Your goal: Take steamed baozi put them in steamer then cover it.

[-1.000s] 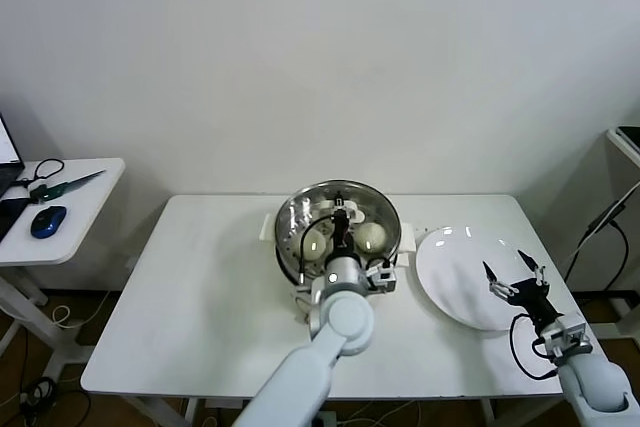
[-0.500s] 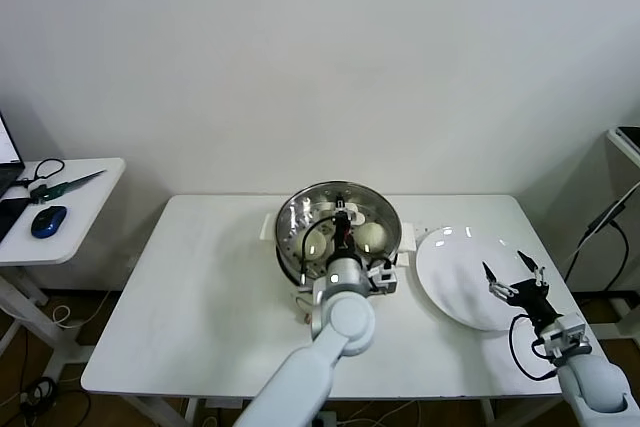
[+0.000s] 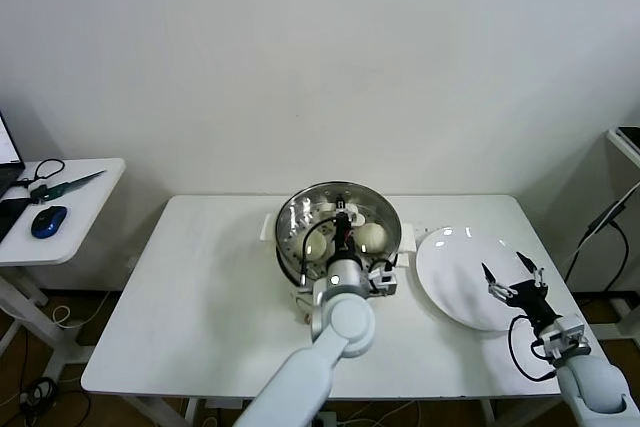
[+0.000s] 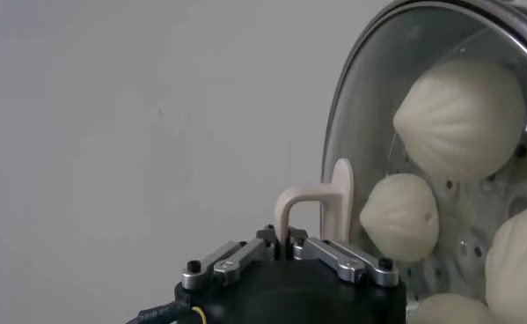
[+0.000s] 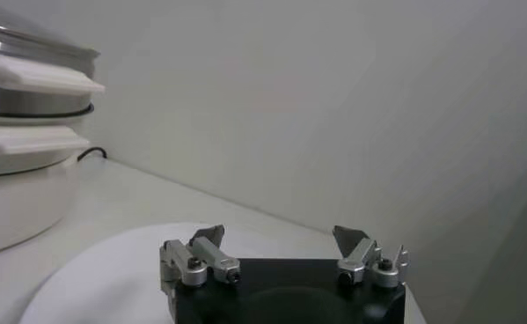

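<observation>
Presently, as the views show it:
Left end effector (image 4: 285,251): clenched on the white handle (image 4: 320,201) of the cover (image 4: 377,114); in the head view it (image 3: 343,217) sits over the middle of the steamer (image 3: 292,215)
Cover: on the steamer, glass over the buns, metal rim at the pot's edge; whether it is fully seated I cannot tell
Steamed baozi (image 4: 461,114): inside the steamer under the glass; four show in the left wrist view, pleated and cream-white, on the perforated tray; two are plain in the head view, one (image 3: 372,237) toward the right of the pot
Steamer: near the far middle of the table (image 3: 200,297); white side handles stick out at either side
Right end effector (image 3: 511,279): released, jaws spread wide, holding nothing; it hovers over the near right part of the white plate (image 3: 450,277)
White plate: on the table just beside the steamer, on its right
</observation>
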You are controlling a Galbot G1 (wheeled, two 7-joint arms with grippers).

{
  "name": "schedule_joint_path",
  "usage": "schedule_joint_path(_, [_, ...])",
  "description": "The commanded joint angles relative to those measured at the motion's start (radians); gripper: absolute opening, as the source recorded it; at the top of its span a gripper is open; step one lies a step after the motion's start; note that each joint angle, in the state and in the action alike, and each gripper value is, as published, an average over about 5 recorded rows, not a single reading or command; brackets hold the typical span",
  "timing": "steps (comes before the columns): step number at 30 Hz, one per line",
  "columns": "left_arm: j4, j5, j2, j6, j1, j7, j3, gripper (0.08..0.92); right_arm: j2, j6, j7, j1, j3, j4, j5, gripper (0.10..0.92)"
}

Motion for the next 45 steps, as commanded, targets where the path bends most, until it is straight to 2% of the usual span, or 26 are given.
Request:
schedule_joint_path(1, [-0.050, -0.010, 0.015, 0.049, 0.000, 0.032, 0.010, 0.162, 0.000, -0.001, -0.003, 0.001, 0.000, -0.002, 0.000, 0.823])
schedule_joint_path(4, [-0.096, -0.019, 0.039, 0.049, 0.002, 0.050, 0.019, 0.224, -0.002, -0.004, -0.007, 0.003, 0.000, -0.004, 0.000, 0.823])
schedule_joint_path(14, [-0.240, -0.061, 0.119, 0.049, 0.066, 0.054, 0.012, 0.518, 0.000, -0.014, -0.008, 0.018, -0.005, -0.015, 0.000, 0.823])
schedule_joint_path(21, [-0.352, -0.143, 0.175, 0.049, 0.134, 0.001, -0.002, 0.718, 0.000, -0.029, 0.000, 0.024, -0.007, -0.008, -0.004, 0.823])
schedule_joint_path(24, [-0.407, -0.198, 0.201, 0.041, 0.166, -0.048, -0.020, 0.790, -0.001, -0.043, 0.014, 0.023, -0.007, -0.001, -0.013, 0.823])
schedule_joint_path(27, [-0.450, -0.264, 0.230, 0.015, 0.204, -0.112, -0.049, 0.818, 0.000, -0.054, 0.025, 0.021, -0.007, 0.005, -0.026, 0.823])
schedule_joint_path(33, [-0.550, -0.436, 0.288, -0.065, 0.315, -0.220, -0.142, 0.822, 0.004, -0.083, 0.033, 0.016, -0.005, 0.024, -0.033, 0.823])
schedule_joint_path(41, [-0.565, -0.877, 0.318, -0.326, 0.449, -0.412, -0.420, 0.823, 0.012, -0.093, 0.048, 0.005, 0.000, 0.064, 0.030, 0.823])
schedule_joint_path(45, [-0.525, -1.102, 0.302, -0.509, 0.517, -0.439, -0.578, 0.823, 0.021, -0.085, 0.049, -0.001, 0.000, 0.077, 0.037, 0.823])
